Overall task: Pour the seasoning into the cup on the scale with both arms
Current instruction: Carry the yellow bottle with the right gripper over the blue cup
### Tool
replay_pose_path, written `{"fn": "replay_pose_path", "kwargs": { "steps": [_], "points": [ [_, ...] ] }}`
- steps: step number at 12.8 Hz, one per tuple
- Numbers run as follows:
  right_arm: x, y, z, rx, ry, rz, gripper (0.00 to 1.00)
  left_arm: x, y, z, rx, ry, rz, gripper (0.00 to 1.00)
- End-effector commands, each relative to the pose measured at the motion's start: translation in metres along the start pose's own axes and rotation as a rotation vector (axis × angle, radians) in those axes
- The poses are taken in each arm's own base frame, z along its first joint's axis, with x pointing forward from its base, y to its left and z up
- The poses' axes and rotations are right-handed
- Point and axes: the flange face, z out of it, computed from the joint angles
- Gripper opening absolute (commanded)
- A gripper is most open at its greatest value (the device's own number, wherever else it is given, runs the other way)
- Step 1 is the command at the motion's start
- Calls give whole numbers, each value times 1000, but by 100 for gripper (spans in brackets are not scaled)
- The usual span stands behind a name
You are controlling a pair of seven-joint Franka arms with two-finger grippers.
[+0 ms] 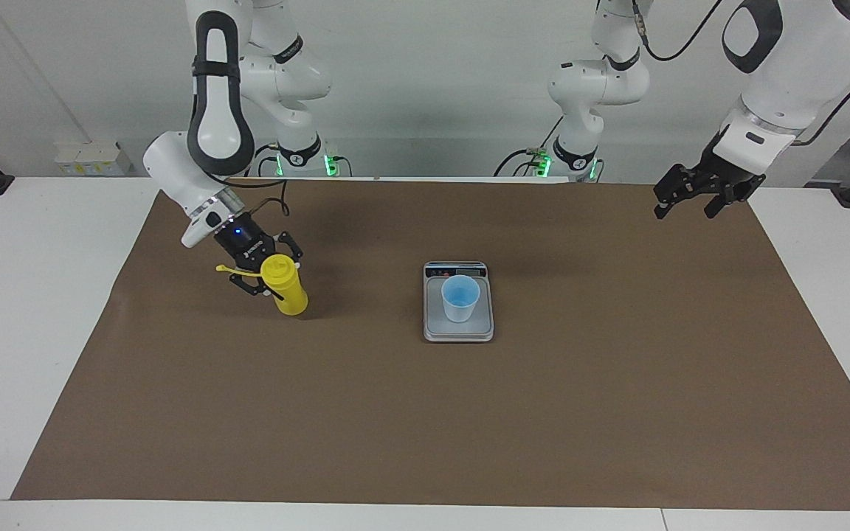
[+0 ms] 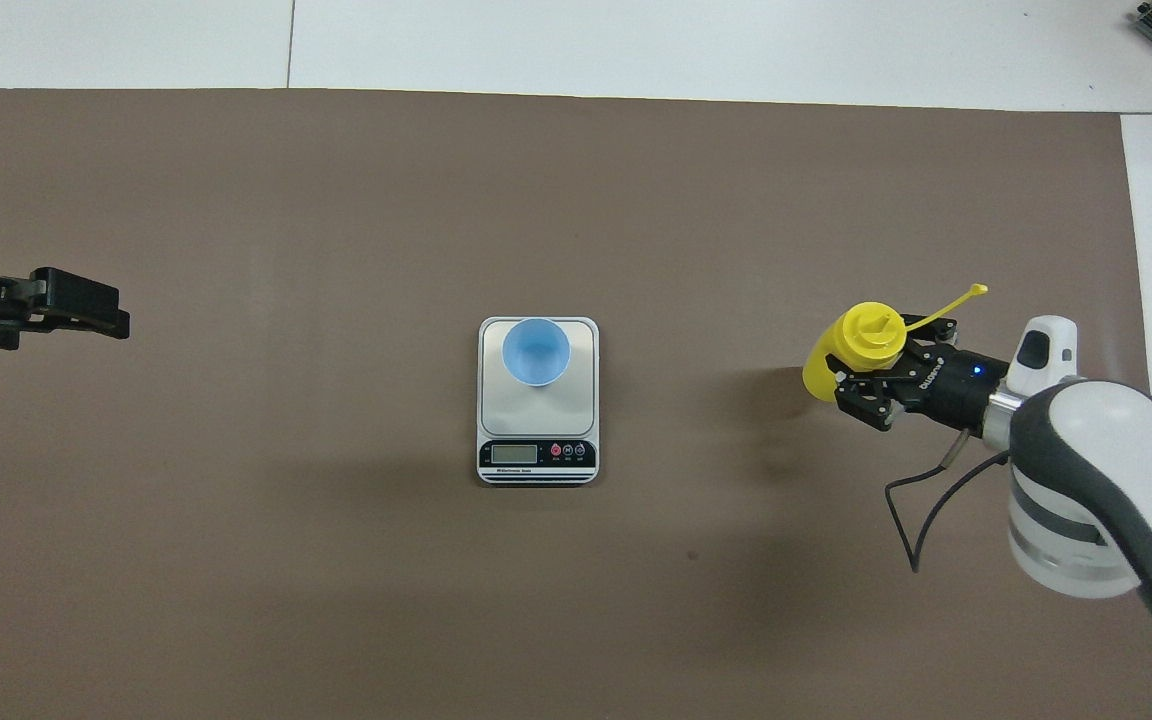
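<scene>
1. Facing view: the right claw point(image 1: 268, 274) has the seasoning point(image 1: 285, 285) clamped near its top, the bottle tilted and looking just clear of the brown mat point(image 1: 425, 442), though I cannot tell for sure that its base is off it.
2. Same view: the cup point(image 1: 460, 299) stands upright on the scale point(image 1: 458, 330) at mid tabletop, well apart from the bottle, which sits toward the right arm's end.
3. Same view: the left claw point(image 1: 690, 200) hangs over the mat's edge at the left arm's end, its fingers spread wide and holding nothing. That arm is waiting.
4. Overhead view: the right claw point(image 2: 871, 385) grips the seasoning point(image 2: 856, 345) from the side, the yellow cap strap point(image 2: 948, 301) sticking out past the claw, the nozzle pointing up at the camera.
5. Overhead view: the cup point(image 2: 536, 351) sits on the part of the scale point(image 2: 537, 420) farther from the robots, display strip nearest them. The left claw point(image 2: 86, 310) is well off to the side, wide apart.
6. My read of the step: carry the bottle toward the cup.
7. Doing it well: keep the grip firm near the neck, keep the nozzle up while travelling, and clear the cup rim before tipping.
8. Judgement: the strap may dangle into the pour, so watch it.
</scene>
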Motion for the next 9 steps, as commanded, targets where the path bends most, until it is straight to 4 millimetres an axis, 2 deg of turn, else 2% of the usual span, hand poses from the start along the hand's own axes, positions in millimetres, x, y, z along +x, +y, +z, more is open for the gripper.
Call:
{"fn": "replay_pose_path", "kwargs": {
  "steps": [1, 5, 9],
  "points": [
    [48, -17, 5, -17, -84, -26, 30, -6, 10, -4, 91, 28, 39, 100],
    [110, -54, 29, -81, -261, -79, 30, -6, 12, -4, 90, 26, 43, 100],
    [133, -95, 50, -164, -395, -167, 31, -10, 15, -2, 91, 11, 43, 100]
  ]
}}
